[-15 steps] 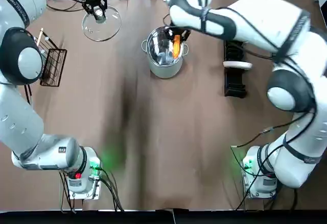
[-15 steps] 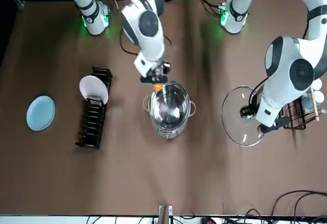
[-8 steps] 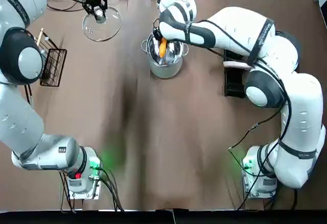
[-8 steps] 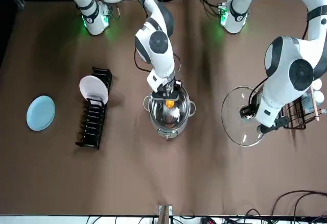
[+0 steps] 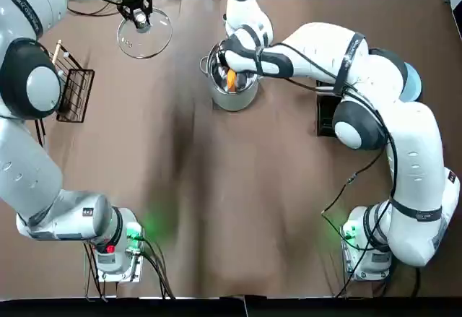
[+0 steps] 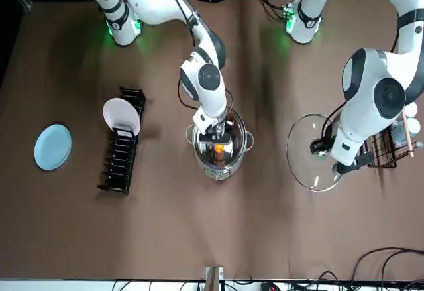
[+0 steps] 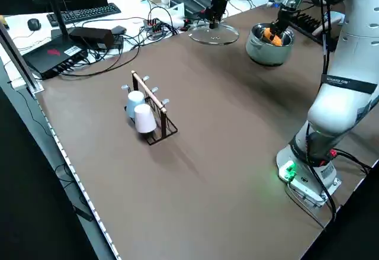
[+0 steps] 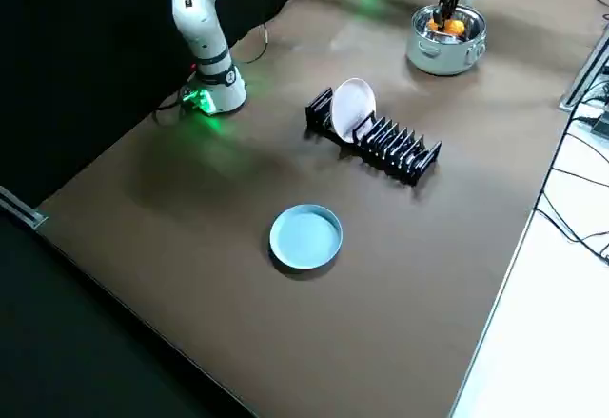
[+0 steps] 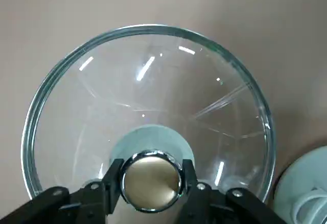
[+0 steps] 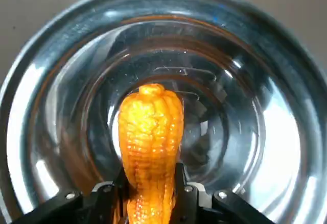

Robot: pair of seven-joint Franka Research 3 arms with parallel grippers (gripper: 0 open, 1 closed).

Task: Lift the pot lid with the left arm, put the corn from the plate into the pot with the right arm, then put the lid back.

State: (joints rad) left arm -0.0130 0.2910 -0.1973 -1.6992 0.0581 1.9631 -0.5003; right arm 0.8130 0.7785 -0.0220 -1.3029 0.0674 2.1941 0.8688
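The right gripper (image 10: pixel 150 196) is down in the mouth of the shiny metal pot (image 10: pixel 286 147). Its two fingers (image 10: pixel 110 196) are closed tight on one end of the orange corn (image 10: pixel 150 132). The corn hangs inside the pot with its tip pointing at the bottom. I cannot tell if the tip touches the bottom.

The left gripper (image 9: pixel 152 183) is well apart from the pot, on the robot's left at the far side of the brown table (image 5: pixel 216 187). Its fingers (image 9: pixel 110 185) squeeze the round silver knob (image 9: pixel 152 175) of the glass lid (image 9: pixel 153 81), one finger on each side. The lid is flat and well above the table.

A dark band (image 7: pixel 342 82) on the left arm (image 7: pixel 337 112) has small writing that I cannot read.

The blue plate (image 8: pixel 305 237) lies far off on the robot's right. Between it and the pot stands a black dish rack (image 8: pixel 390 147) with one white plate (image 8: pixel 352 109) standing up in it. The right arm (image 5: pixel 325 39) reaches down to the pot. Not far from the lid is a small wire rack (image 7: pixel 157 118) with a white cup (image 7: pixel 144 121) and a blue cup (image 7: pixel 135 100).
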